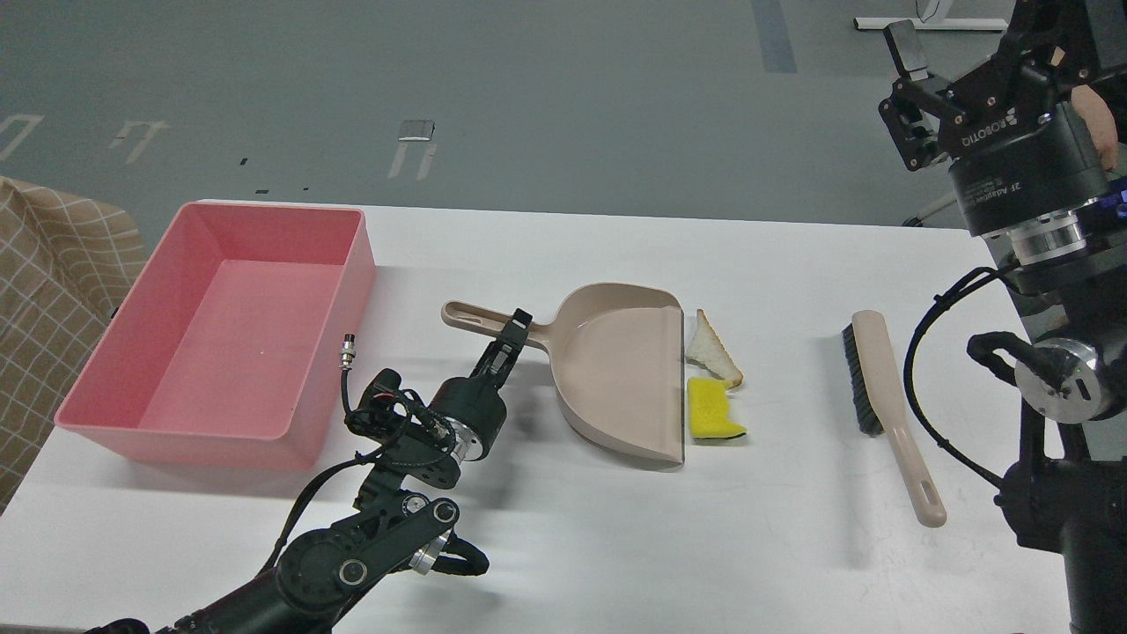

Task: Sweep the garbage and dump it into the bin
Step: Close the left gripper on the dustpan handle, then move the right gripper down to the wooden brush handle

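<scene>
Two grippers pictured: left gripper [513, 333] at dustpan [616, 370] handle, fingers seemingly closed around it, grip not certain; right gripper [916, 97] raised well clear of table [792, 528], fingers parted, holding nothing. Bread slice [713, 350] and sponge chunk [711, 421] lay just beside dustpan lip, unswept. Brush [885, 405] lay untouched, nearby. Pink bin [220, 326] stood empty at left. Sweeping and dumping judged still ahead.

This looks like a robotics lab or test hall. A plain white bench [616, 546] stands on a wide grey floor [528, 88] marked with white tape outlines. The white foot of another desk or stand [933, 24] shows far right, and checked beige fabric [44, 291] sits at left.
</scene>
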You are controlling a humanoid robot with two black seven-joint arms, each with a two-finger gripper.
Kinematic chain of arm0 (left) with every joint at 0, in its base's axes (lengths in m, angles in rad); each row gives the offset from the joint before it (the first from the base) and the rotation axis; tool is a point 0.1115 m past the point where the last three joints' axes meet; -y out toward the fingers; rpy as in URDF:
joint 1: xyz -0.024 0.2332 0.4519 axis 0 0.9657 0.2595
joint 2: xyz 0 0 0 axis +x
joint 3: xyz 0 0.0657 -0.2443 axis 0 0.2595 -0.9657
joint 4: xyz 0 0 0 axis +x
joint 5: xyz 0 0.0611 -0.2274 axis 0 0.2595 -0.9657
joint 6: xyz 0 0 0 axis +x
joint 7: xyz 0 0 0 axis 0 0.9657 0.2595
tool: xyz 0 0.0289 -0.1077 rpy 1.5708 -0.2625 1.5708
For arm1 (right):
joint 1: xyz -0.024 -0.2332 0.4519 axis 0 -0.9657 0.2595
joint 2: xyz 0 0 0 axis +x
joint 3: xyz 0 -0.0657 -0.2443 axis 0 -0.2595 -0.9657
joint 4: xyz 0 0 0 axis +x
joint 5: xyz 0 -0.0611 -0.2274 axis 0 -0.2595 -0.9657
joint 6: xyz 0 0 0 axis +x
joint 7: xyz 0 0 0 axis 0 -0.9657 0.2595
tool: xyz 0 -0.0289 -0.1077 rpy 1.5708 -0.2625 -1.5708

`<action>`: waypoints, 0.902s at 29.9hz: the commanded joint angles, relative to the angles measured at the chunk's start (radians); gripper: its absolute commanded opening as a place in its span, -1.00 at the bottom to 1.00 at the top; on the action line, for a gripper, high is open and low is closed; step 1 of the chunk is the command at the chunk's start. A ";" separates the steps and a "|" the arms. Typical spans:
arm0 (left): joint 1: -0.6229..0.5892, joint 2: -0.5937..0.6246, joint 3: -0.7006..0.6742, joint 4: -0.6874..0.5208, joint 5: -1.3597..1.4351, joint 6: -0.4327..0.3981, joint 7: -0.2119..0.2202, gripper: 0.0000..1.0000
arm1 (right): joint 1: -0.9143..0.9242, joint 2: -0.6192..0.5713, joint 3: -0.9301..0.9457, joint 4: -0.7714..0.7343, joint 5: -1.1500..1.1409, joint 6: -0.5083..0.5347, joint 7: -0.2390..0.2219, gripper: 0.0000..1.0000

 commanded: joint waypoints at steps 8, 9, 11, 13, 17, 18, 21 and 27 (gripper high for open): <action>0.000 0.000 0.000 -0.002 0.001 0.010 0.000 -0.61 | -0.098 -0.393 0.003 -0.005 -0.319 -0.002 0.013 1.00; 0.000 0.000 0.000 -0.002 0.000 0.010 0.000 -0.61 | -0.100 -0.419 0.006 -0.005 -0.319 -0.004 0.013 1.00; 0.000 -0.003 0.000 -0.002 0.001 0.013 0.000 -0.61 | -0.109 -0.473 0.019 -0.002 -0.312 -0.007 0.019 1.00; 0.000 -0.006 0.000 -0.002 0.001 0.019 0.000 -0.61 | -0.129 -0.509 0.046 -0.003 -0.312 -0.006 0.057 1.00; 0.000 -0.006 0.000 -0.003 0.001 0.021 0.000 -0.61 | -0.190 -0.553 0.071 0.003 -0.309 0.002 0.192 1.00; 0.000 -0.006 0.000 -0.003 0.001 0.021 0.000 -0.61 | -0.201 -0.565 0.071 0.001 -0.312 0.004 0.206 1.00; 0.000 0.002 0.000 -0.005 0.001 0.021 0.000 -0.61 | -0.256 -0.668 0.048 -0.005 -0.325 0.007 0.217 1.00; 0.001 0.007 0.000 -0.008 0.001 0.028 0.000 -0.61 | -0.358 -0.848 -0.082 -0.028 -0.358 0.013 0.197 1.00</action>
